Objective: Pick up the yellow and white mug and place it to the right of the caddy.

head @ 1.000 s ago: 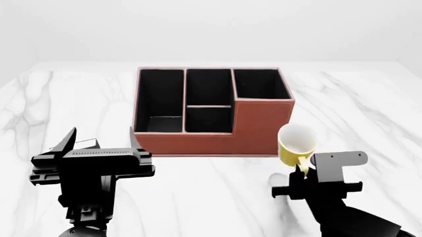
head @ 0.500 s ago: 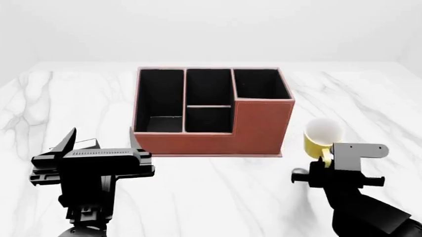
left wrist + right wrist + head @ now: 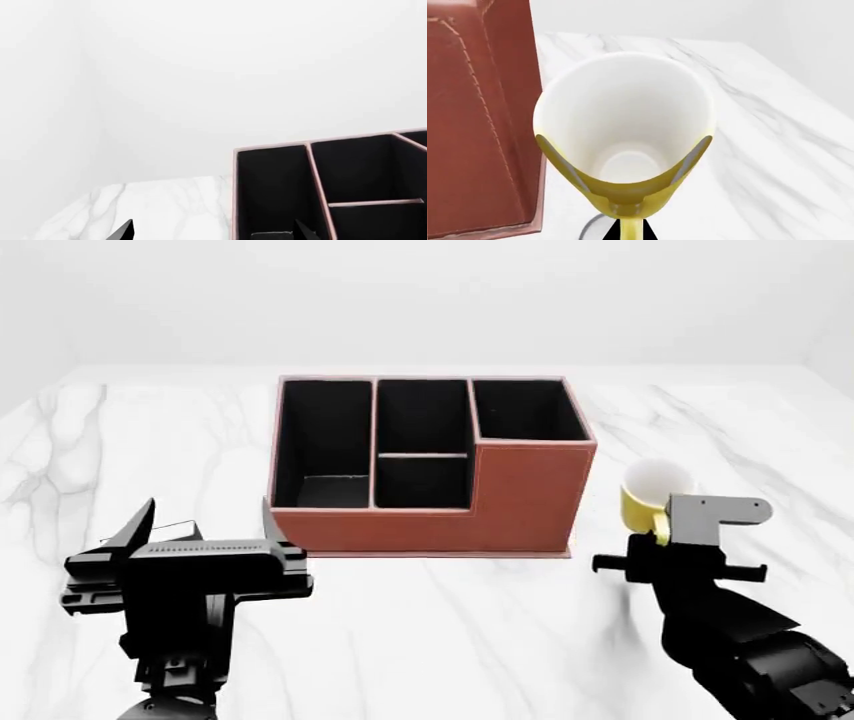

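White marble table, plain walls. Right gripper, clamped on the yellow and white mug, has moved rightward past the caddy; left gripper stays spread.

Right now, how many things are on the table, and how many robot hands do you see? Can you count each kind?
Mugs: 1, the yellow and white mug
Caddies: 1, the reddish-brown caddy
Grippers: 2, the left gripper and the right gripper
Total: 4
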